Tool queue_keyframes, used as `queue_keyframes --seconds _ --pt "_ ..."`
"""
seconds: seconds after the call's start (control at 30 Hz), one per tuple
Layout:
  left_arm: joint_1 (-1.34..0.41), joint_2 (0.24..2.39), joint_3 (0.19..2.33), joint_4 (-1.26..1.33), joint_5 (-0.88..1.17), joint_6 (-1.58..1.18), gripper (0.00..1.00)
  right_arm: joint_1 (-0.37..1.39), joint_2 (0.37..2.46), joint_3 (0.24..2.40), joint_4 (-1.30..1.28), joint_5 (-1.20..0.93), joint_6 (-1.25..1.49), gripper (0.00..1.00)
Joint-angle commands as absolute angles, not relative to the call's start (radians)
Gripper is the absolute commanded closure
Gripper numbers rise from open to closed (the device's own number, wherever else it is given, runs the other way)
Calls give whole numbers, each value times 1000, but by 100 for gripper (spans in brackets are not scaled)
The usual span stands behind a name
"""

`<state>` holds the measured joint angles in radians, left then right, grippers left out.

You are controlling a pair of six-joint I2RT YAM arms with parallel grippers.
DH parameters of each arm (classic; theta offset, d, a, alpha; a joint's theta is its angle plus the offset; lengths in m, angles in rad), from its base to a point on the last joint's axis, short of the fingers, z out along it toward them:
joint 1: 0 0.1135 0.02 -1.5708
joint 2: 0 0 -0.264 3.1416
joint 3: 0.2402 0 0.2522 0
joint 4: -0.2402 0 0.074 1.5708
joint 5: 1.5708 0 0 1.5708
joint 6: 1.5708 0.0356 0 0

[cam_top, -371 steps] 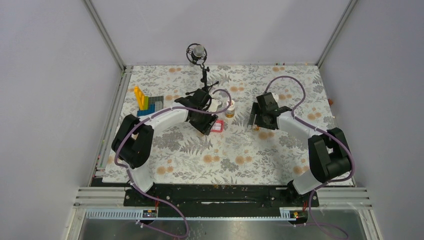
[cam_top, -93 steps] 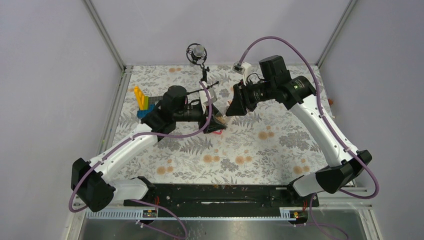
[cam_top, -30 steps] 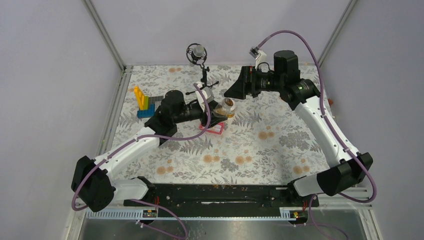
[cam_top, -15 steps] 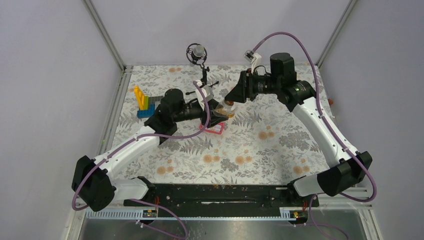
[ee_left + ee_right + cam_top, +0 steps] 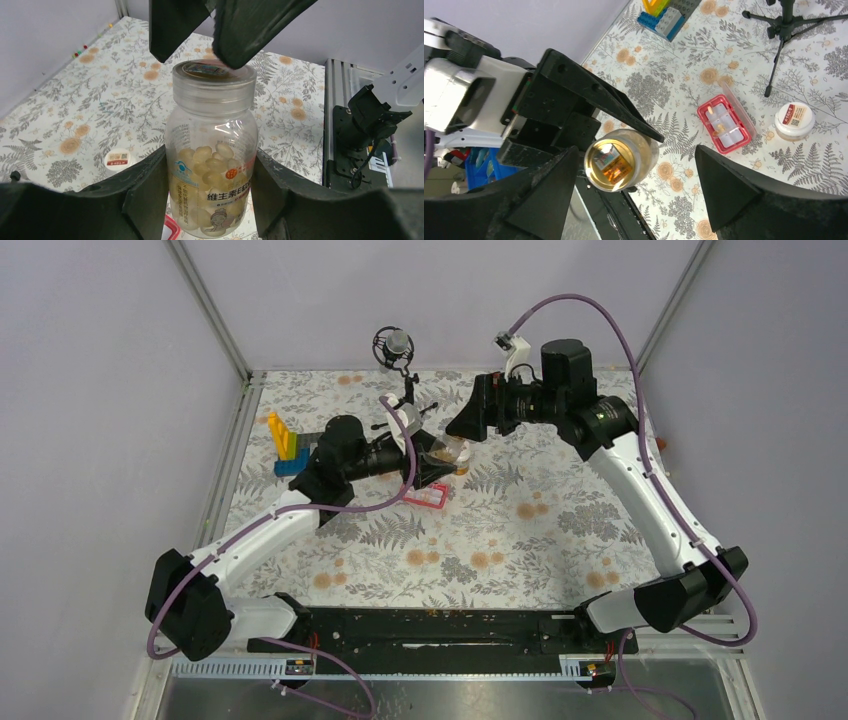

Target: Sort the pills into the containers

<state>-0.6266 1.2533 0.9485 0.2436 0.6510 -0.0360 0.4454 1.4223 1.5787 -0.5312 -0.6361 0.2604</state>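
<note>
We see our right gripper (image 5: 636,150) spread wide around the clear capped bottle (image 5: 620,160) — pink compartment box (image 5: 725,124) open beyond.

My left fingers (image 5: 145,195) cover both flanks of the clear bottle (image 5: 214,150), and its base runs off the lower edge. Just below the bottle only a corner of the pink box (image 5: 169,233) shows. The bottle's cap print is too blurred to read.
</note>
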Motion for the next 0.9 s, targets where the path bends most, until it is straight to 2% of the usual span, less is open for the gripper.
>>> queue_keyframes --seconds 0.0,0.13,0.3,0.6,0.87 --pt "-620 1221 949 345 669 -32 100 461 1429 1655 -561 -663 285 5" --pt "-620 1225 953 355 681 -40 100 462 1430 1624 -559 -770 236 4" --pt "-621 1229 962 370 714 -46 100 470 1438 1611 -565 -768 212 5" --pt "-620 1242 1001 359 783 -48 100 483 1507 1691 -611 -604 221 9" --pt "-621 1213 989 385 760 -58 100 483 1554 1794 -714 -346 303 13"
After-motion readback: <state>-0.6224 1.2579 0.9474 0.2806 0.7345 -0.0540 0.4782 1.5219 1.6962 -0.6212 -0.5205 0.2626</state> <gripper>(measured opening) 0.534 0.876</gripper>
